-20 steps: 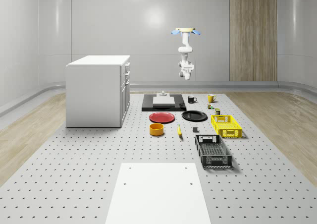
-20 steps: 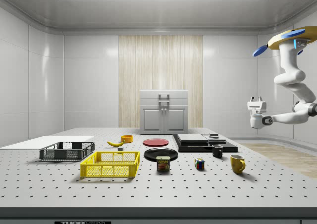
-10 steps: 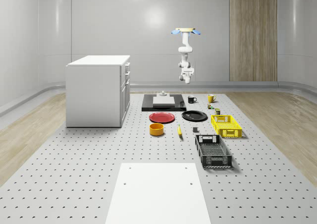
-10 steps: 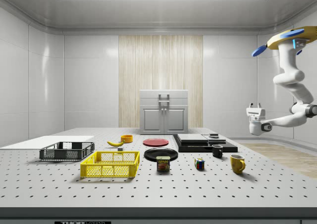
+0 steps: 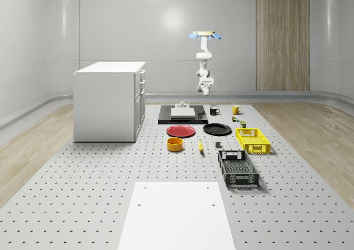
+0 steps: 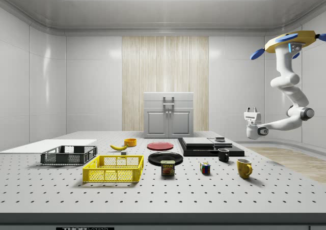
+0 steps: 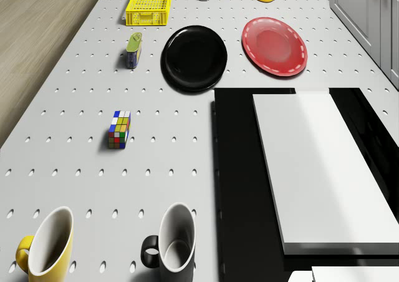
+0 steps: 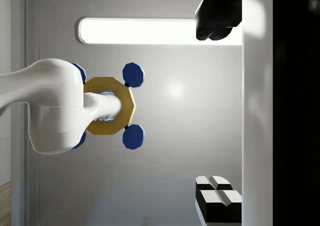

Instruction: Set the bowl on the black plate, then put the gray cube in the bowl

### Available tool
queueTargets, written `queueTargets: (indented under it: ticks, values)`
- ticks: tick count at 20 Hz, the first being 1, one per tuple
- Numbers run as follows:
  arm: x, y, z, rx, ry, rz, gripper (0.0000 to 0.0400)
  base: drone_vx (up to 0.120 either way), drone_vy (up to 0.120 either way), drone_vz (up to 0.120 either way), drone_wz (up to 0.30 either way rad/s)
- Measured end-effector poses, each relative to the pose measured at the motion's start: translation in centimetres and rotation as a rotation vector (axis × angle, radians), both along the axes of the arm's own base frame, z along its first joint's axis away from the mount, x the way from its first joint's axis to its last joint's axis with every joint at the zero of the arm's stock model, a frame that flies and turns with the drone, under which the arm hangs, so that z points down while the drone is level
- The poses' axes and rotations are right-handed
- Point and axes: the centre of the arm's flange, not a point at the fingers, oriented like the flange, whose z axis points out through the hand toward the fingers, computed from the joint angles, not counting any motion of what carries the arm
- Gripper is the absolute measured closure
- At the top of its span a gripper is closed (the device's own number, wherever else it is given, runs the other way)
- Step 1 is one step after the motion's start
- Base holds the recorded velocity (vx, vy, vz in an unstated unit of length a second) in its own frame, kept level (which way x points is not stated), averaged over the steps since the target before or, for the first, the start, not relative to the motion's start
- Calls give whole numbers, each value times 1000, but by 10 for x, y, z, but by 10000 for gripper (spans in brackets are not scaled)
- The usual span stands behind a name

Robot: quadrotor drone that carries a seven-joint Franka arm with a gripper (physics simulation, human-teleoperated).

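Since the earlier frames, the drone [image 6: 291, 38] and its arm have been shifted toward the side view's left, and the gripper's fingers still point upward. The drone is seen hovering high at the upper right of the side view, beyond the far end of the table [image 5: 83, 194]; in the whole-scene view the gripper [image 5: 206, 93] hangs above the black slab [image 5: 164, 119] at upper centre. The fingers are held apart with nothing between them.

The orange bowl [image 5: 175, 144] is seen at centre of the whole-scene view, on the table, near the red plate [image 5: 181, 131] and apart from the black plate [image 5: 217, 129]; nothing is visible inside it. The gray cube [image 5: 218, 145] lies on the table between the black plate and the black crate [image 5: 238, 168]. No contents can be made out in the black crate or the yellow crate [image 5: 252, 140]. In the drone view, the yellow mug [image 7: 48, 246] and black mug [image 7: 172, 244] appear hollow.
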Motion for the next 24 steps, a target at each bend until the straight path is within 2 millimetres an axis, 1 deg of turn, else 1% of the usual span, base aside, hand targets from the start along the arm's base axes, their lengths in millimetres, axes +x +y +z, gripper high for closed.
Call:
queueTargets:
  ticks: [24]
  values:
    - [-2,1,1,-12,-18,0,0,120,-120,0,0]
